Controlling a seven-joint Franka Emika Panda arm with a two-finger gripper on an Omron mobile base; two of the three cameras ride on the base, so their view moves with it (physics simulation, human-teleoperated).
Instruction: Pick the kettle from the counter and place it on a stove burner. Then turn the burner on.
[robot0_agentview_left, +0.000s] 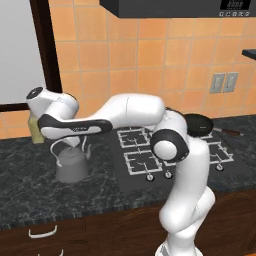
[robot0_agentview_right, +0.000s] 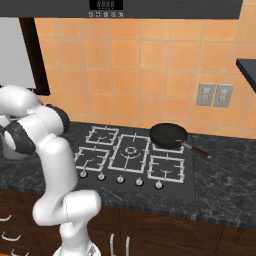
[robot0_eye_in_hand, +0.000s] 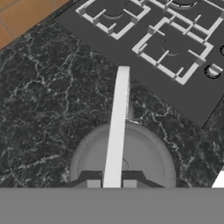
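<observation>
Sitting on the counter (robot0_agentview_left: 30, 185), to the left of the black cooktop (robot0_agentview_left: 131, 165), the kettle (robot0_agentview_left: 71, 166) is a small squat body of dull grey metal with a short spout pointing toward the cooktop. A thin wire handle arches over it from side to side (in the hand view this handle (robot0_eye_in_hand: 117, 131) reads as a pale flat strip running up the middle of the picture, over the round grey lid). The lid's knob is mostly hidden beneath that strip.

The gripper (robot0_eye_in_hand: 111, 183) hangs directly above the kettle, and its two dark finger tips (robot0_eye_in_hand: 93, 183) stand close on either side of the handle strip, so the jaws are clamped on the kettle's handle. In the left base view the white arm stretches far to its left, the hand low over the kettle, whose base rests on the black veined stone.

The stove burner (robot0_agentview_right: 131, 150), with its concentric rings and pale square grate, sits at the middle of the cooktop and carries nothing. A black frying pan (robot0_agentview_right: 169, 136) rests on the rear right of the cooktop, its handle pointing right. A row of knobs (robot0_agentview_right: 120, 179) lines the front edge.
</observation>
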